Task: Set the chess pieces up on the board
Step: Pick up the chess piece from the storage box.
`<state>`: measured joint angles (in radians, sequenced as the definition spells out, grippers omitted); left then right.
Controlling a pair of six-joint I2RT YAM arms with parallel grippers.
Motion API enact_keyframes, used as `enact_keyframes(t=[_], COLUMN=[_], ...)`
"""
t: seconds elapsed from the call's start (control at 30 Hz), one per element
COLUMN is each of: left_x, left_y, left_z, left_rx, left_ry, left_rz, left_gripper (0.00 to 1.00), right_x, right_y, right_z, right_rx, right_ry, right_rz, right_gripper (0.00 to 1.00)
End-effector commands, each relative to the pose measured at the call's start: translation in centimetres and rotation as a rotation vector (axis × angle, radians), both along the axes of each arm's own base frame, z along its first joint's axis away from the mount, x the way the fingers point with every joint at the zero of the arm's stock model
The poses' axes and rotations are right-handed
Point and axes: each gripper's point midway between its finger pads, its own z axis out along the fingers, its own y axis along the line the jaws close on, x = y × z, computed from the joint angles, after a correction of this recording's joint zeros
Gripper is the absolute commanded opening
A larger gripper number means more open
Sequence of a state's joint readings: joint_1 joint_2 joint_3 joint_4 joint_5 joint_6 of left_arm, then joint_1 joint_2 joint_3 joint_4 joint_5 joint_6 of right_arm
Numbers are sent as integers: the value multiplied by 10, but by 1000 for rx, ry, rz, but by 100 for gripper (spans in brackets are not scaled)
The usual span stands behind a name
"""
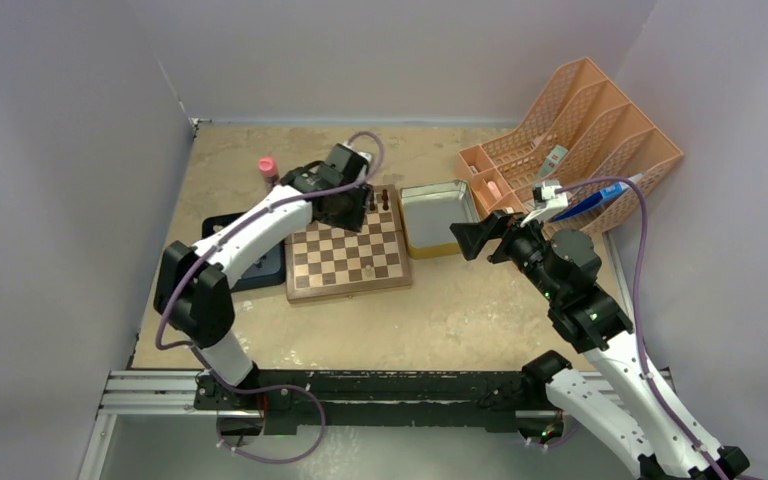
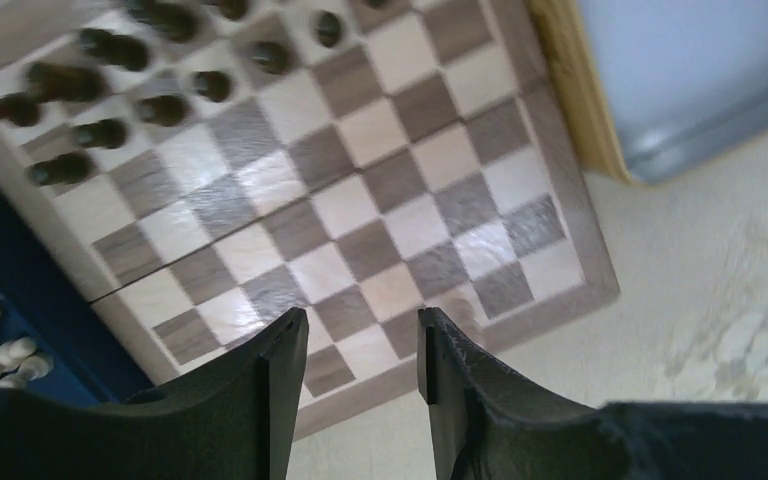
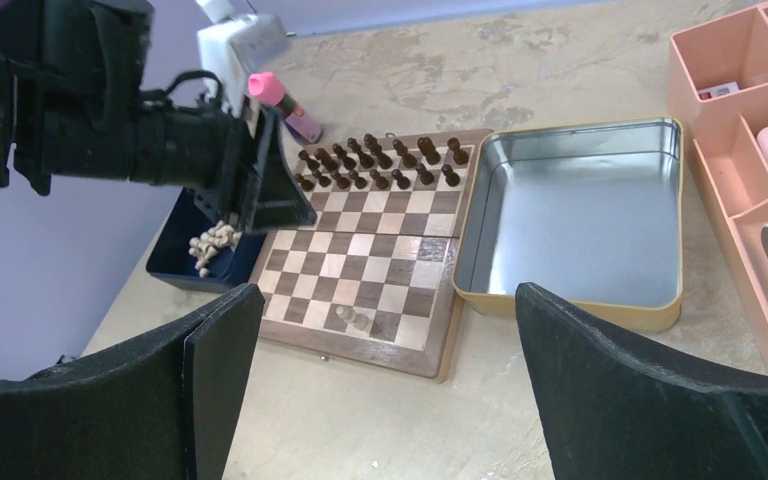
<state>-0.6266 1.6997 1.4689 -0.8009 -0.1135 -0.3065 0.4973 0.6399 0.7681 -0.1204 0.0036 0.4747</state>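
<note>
Wooden board (image 1: 348, 258) carries dark pieces (image 3: 380, 165) on its far rows, one pale piece (image 3: 360, 320) near. Blue tray (image 3: 175, 262) holds pale pieces (image 3: 210, 243). Left gripper (image 2: 360, 320) hovers over board, jaws parted, empty; right gripper (image 3: 388, 305) beside tin (image 3: 580, 210), jaws wide apart.

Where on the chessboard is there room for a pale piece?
The board is bare across its middle rows, between the dark pieces along the far edge and the lone pale piece in the near row. Crowded: far two rows.
</note>
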Motion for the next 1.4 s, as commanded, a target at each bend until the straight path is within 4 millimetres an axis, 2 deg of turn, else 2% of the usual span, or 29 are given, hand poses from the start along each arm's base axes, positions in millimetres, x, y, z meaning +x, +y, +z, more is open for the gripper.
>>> enact_keyframes(t=[0.0, 0.17, 0.3, 0.57, 0.63, 0.83, 1.0, 1.1, 1.37], left_x=[38, 48, 44, 33, 29, 6, -8, -10, -10], left_y=[46, 120, 171, 250, 262, 280, 280, 275, 269], left_z=[42, 52, 45, 22, 15, -12, -43, -57, -82], left_rx=[-178, -131, -160, -292, -304, -233, -157, -148, -118], left_ry=[-150, -267, -227, -136, -108, -21, 85, 134, 206], left_rz=[274, 550, 770, 1152, 1201, 1381, 1396, 1367, 1284], left_gripper=[42, 40, 38, 37, 37, 37, 37, 36, 36], right_x=[-3, -4, -5, -2, -2, -2, -1, -2, -1], right_y=[5, 6, 5, 8, 9, 11, 10, 9, 8], right_z=[15, 14, 14, 14, 12, 7, 13, 16, 10], right_rx=[44, 48, 51, 50, 56, 65, 38, 37, 27], right_ry=[-49, -46, -51, -34, -29, -26, -43, -49, -43], right_rz=[27, 36, 34, 39, 40, 44, 47, 44, 44], right_gripper=[99, 99, 99, 99, 99, 99, 99, 99, 99])
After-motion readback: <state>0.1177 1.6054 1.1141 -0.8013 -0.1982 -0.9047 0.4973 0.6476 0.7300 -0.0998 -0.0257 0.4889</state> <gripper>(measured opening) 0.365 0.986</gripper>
